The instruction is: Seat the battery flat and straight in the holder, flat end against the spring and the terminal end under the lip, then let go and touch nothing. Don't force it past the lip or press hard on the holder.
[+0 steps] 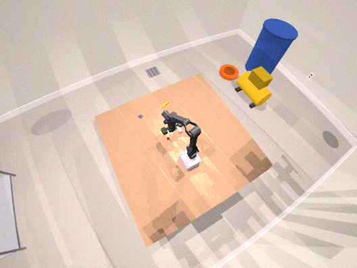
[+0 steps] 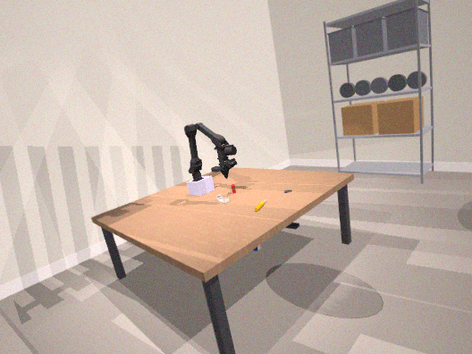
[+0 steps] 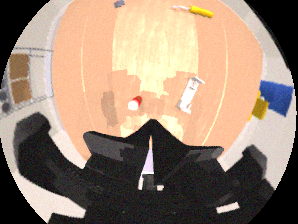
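Note:
The battery point(image 1: 168, 138) point(image 2: 233, 189) point(image 3: 136, 101) is a small red cylinder standing upright on the table; a pale end faces up in the wrist view. The white holder point(image 1: 180, 130) point(image 2: 221, 199) point(image 3: 189, 95) lies on the table a short way from the battery and looks empty. In the wrist view it is right of the battery, slightly slanted. My gripper point(image 2: 225, 176) point(image 3: 152, 121) is shut with nothing between its fingertips. It points down above the table, near the battery but apart from it and from the holder. Fine details of the holder's spring and lip are too small to tell.
A yellow-handled screwdriver point(image 1: 165, 104) point(image 2: 259, 206) point(image 3: 201, 11) and a small dark grey piece point(image 1: 140, 116) point(image 2: 288, 191) point(image 3: 119, 4) lie on the wooden table point(image 1: 128, 189) point(image 2: 188, 241), farther from the arm's white base point(image 1: 190, 161) point(image 2: 200, 185).

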`<state>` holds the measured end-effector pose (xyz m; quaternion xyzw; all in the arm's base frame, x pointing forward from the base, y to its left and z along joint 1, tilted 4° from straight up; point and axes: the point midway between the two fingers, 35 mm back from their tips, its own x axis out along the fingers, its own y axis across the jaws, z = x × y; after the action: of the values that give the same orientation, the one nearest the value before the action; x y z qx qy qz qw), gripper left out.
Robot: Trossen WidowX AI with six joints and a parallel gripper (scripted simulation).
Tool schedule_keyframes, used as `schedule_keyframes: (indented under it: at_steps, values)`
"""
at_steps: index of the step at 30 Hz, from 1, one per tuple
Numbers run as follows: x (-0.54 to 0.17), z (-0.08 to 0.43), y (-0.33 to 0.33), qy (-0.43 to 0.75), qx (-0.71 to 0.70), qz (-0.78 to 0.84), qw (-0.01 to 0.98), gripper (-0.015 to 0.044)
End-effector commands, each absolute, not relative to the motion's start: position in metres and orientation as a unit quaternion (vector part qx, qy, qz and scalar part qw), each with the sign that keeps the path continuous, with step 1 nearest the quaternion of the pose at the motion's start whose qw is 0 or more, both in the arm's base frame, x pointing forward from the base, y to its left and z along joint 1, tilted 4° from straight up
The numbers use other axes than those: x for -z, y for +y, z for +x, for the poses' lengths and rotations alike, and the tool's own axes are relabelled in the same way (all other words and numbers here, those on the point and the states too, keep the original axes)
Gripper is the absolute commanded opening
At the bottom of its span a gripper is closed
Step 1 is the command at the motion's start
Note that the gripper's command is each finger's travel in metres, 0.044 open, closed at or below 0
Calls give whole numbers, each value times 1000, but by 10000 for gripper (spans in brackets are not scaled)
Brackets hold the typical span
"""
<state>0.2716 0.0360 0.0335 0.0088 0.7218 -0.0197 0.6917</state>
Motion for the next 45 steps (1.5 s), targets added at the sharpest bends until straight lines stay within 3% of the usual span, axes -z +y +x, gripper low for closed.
schedule_keyframes:
  at_steps: [1,8,45]
  values:
    - [-14,274,36,722,23,9,692,0]
    - [41,269,34,722,23,9,691,0]
    - [42,272,88,722,21,11,691,0]
